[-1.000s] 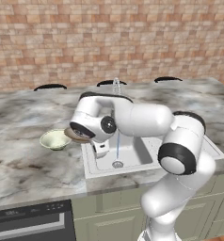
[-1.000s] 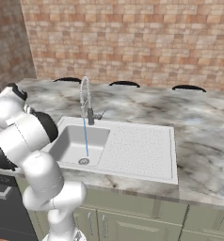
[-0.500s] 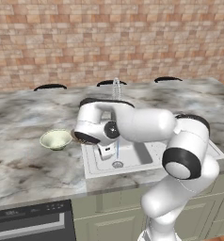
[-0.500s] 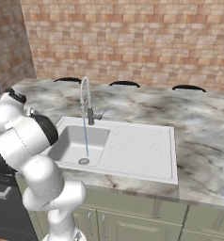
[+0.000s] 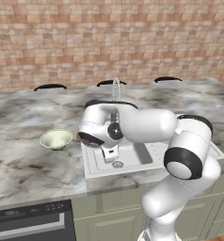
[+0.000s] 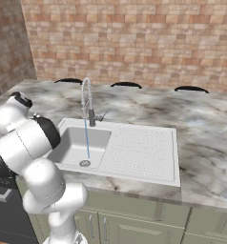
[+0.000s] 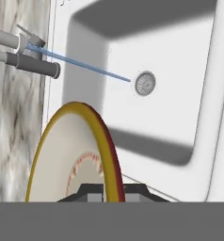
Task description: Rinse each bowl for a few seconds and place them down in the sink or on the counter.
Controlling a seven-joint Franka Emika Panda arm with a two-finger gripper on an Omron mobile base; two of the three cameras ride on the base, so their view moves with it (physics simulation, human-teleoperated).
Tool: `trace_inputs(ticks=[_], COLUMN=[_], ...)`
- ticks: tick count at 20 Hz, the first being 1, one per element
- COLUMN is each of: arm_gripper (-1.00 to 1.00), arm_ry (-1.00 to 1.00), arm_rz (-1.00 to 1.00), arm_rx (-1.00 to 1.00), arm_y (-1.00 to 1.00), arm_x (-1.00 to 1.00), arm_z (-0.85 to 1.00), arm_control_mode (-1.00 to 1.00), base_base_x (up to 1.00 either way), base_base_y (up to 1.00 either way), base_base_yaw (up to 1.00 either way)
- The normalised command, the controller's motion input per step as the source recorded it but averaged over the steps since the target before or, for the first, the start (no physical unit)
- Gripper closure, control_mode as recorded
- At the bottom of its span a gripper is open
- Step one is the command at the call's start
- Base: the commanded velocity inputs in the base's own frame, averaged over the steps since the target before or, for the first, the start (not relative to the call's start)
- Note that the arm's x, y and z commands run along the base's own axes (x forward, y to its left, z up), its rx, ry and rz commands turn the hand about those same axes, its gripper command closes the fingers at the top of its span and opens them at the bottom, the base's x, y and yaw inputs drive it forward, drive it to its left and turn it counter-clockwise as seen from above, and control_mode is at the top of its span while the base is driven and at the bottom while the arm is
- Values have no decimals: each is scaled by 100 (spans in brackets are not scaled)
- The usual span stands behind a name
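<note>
A shallow bowl (image 7: 71,155) — yellow-orange rim, beige inside — stands on edge at lower left, clenched in the gripper (image 7: 107,190). Water streams toward the sink (image 7: 180,56) drain, upper centre.

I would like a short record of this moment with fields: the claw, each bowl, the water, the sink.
claw: shut on the rim of the tan bowl
tan bowl: held on edge over the back left rim of the sink, not under the stream
green bowl: upright on the counter, left of the sink
water: thin stream runs from the faucet to the drain
sink: nothing lies in the basin
</note>
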Motion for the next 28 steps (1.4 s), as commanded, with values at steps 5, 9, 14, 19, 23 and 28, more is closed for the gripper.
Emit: trace_inputs(ticks=[5, 9, 14, 19, 23, 28], arm_gripper=[100, 100, 100, 100, 100, 100], arm_ry=[8, 6, 7, 7, 6, 6], arm_rz=[-8, -8, -8, -7, -7, -6], arm_rx=[-1, -3, -3, -4, -6, -8], arm_y=[-25, -24, -24, -22, -18, -9], arm_x=[-2, -5, -1, 0, 1, 6], arm_z=[15, 19, 17, 16, 12, 12], arm_control_mode=[-100, -100, -100, -100, -100, -100], base_base_x=[0, 0, 0, 0, 0, 0], base_base_y=[0, 0, 0, 0, 0, 0], base_base_yaw=[0, 0, 0, 0, 0, 0])
